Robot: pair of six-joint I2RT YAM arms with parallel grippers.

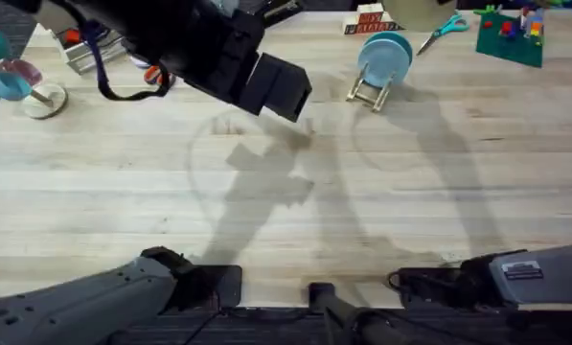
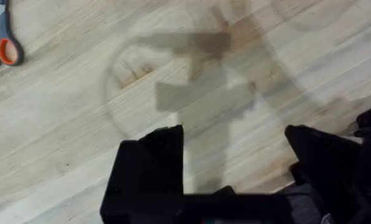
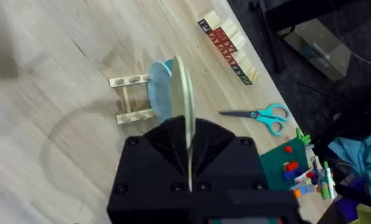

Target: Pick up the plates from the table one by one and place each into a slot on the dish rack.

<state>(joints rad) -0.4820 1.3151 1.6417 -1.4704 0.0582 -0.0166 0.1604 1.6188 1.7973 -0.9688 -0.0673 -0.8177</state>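
My right gripper [image 3: 188, 134] is shut on the cream plate [image 3: 184, 87], which it holds on edge high above the table [image 1: 295, 220]. Beyond it stands the small wooden dish rack [image 3: 130, 99] with the light blue plate [image 3: 159, 93] upright in a slot. The overhead view has the dish rack [image 1: 367, 93] at the back, right of centre, with the light blue plate [image 1: 386, 59] in it. Over bare wood, my left gripper [image 2: 235, 134] hangs open with nothing between its fingers.
A dark, blurred arm [image 1: 209, 48] crosses the overhead view's upper left. Teal scissors [image 1: 444, 27], a green brick board [image 1: 511, 38] and a row of tiles [image 1: 367, 19] lie behind the rack. Orange-handled scissors [image 2: 2, 37] and small dishes [image 1: 12, 77] sit at the left.
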